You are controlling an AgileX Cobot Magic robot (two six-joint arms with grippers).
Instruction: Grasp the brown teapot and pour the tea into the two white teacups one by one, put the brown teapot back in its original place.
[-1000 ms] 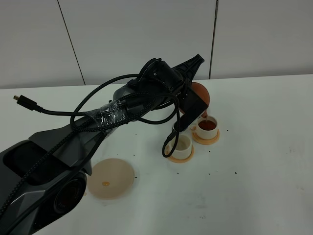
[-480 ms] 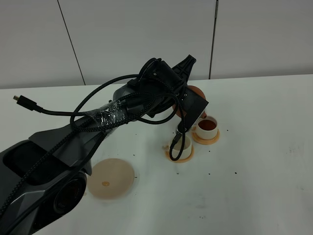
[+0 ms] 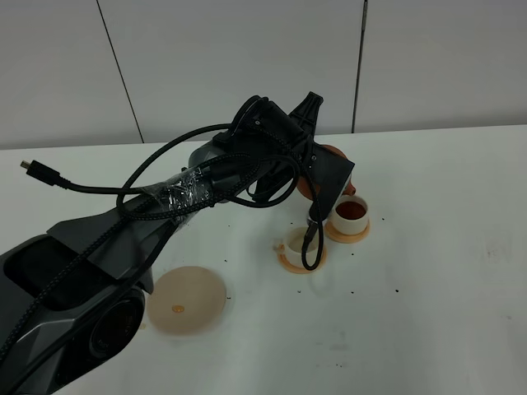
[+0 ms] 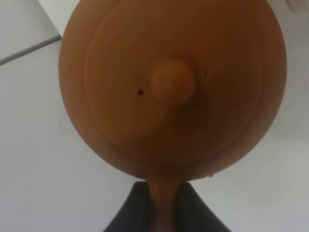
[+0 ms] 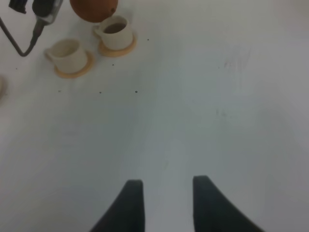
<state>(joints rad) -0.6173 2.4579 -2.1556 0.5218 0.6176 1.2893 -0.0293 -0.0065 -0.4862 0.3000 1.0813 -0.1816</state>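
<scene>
My left gripper (image 3: 319,177) is shut on the loop handle of the brown teapot (image 3: 333,153) and holds it in the air just behind the two white teacups. The left wrist view is filled by the teapot (image 4: 173,82), lid and knob facing the camera, with my fingers (image 4: 137,210) closed on its handle. The far teacup (image 3: 352,212) holds dark tea (image 3: 352,209). The near teacup (image 3: 296,244) looks empty, and a cable partly crosses it. Both cups show in the right wrist view (image 5: 117,31) (image 5: 67,52). My right gripper (image 5: 166,203) is open over bare table.
The pale beige round mat (image 3: 189,299) lies at the front left with nothing on it. Each cup stands on an orange-tan saucer (image 3: 359,233). Black cables (image 3: 99,188) loop off the left arm, and one hangs down by the near cup. A white wall stands behind the table.
The teapot has tipped back from pouring into the far cup and shifted slightly left. The stream of tea has stopped. The hanging cable has swung across the near cup.
</scene>
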